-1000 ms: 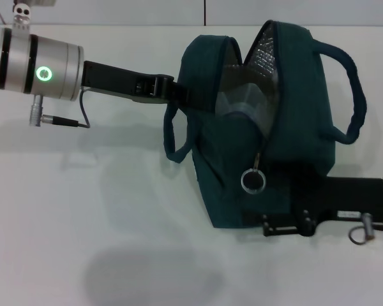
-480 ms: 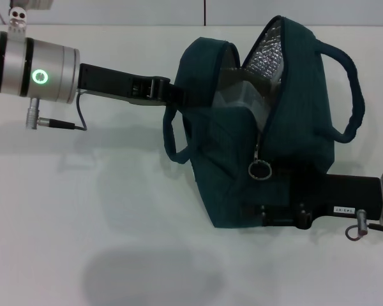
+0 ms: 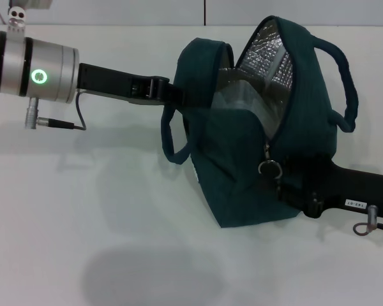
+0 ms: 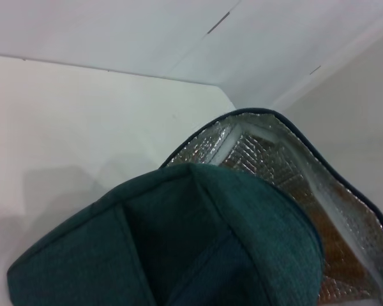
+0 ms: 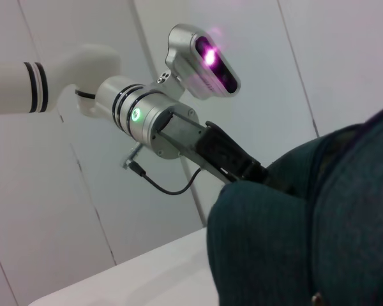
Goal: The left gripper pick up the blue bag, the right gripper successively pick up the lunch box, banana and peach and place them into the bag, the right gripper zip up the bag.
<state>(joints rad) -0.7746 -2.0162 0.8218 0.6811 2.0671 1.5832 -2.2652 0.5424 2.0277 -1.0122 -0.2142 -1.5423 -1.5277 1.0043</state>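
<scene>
Blue bag (image 3: 242,185) clamped by left gripper (image 3: 172,94); right gripper (image 3: 287,188) at zipper, closure undeterminable; snagging likely from slack fabric.

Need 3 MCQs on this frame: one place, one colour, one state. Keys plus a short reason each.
1. Where is the right pincer?
A. at the blue bag's near end, by the zipper's ring pull
B. parked far from the bag
C. above the bag's loop handles

2. What colour is the bag's lining?
A. red
B. silver foil
C. black

3. What state is the bag's top in?
A. zipped fully shut
B. partly open, with the lining showing
C. cut away

Answers:
1 A: in the head view the right arm's dark end meets the bag just below the ring pull.
2 B: the quilted silver lining shows in the head and left wrist views.
3 B: the mouth gapes at the far end, with a clear container visible inside, while the left pincer reaches the bag's left side.
</scene>
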